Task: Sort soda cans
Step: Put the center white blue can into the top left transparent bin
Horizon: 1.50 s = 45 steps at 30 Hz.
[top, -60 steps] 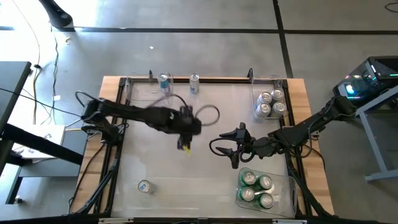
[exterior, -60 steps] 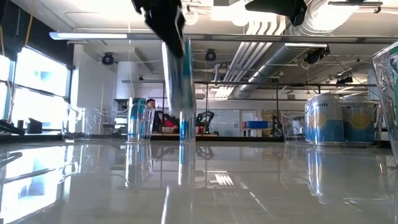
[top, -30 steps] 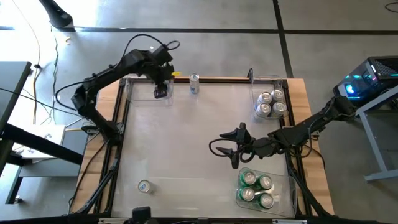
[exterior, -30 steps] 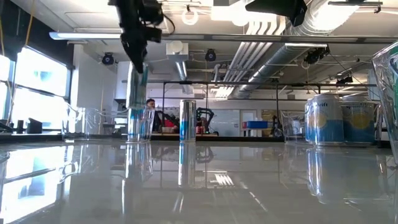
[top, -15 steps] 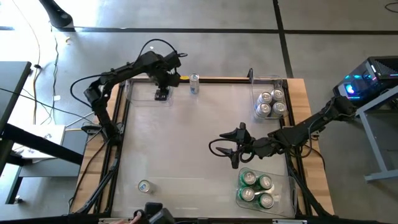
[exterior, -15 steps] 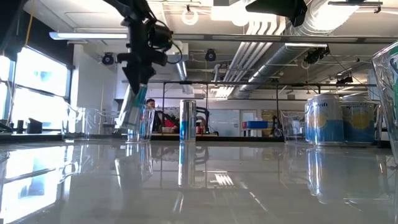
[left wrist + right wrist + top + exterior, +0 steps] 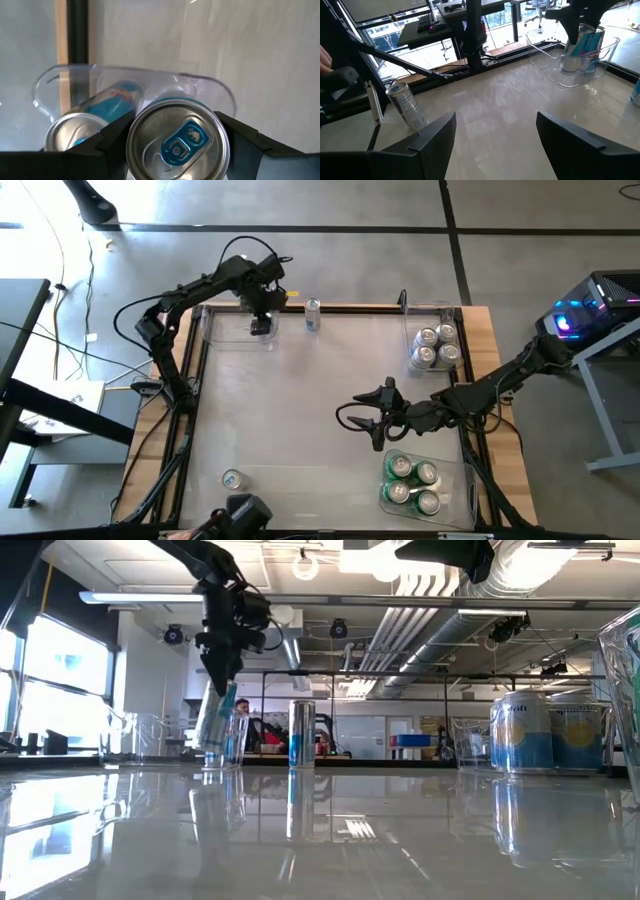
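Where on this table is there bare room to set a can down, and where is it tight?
Bare: the broad middle of the table, between the left gripper at its far bin and the right gripper. Tight: the bin of silver cans and the bin of green cans, on the right edge.

Four green cans, four silver cans, four blue-marked cans, three clear bins, two arms.
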Each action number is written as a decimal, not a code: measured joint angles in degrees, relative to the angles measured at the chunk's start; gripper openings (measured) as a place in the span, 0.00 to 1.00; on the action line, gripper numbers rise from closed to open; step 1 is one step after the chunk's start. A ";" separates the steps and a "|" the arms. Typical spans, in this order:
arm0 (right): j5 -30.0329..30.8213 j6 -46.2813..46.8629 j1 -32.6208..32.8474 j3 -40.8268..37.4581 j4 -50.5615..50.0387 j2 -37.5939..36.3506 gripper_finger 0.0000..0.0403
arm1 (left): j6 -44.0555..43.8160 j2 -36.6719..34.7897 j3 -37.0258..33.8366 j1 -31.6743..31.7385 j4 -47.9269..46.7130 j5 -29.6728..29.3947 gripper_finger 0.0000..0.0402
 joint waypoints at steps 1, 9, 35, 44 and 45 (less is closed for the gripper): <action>0.02 0.26 0.00 0.00 0.00 0.00 0.68 | -0.14 -0.04 0.00 0.43 0.00 0.28 0.56; 0.00 1.83 0.00 0.00 0.00 0.00 0.68 | -1.33 -0.18 -0.82 1.74 2.13 3.13 0.56; 3.52 2.99 1.46 0.00 0.04 0.02 0.68 | -3.02 -9.96 -18.40 2.12 17.57 2.70 0.70; 3.34 1.95 1.46 0.00 0.04 0.02 0.68 | -3.69 -9.96 -16.92 1.66 13.56 0.38 0.74; 3.34 1.88 1.46 0.00 0.04 0.02 0.68 | -4.28 -9.96 -16.28 1.31 12.46 -1.20 0.74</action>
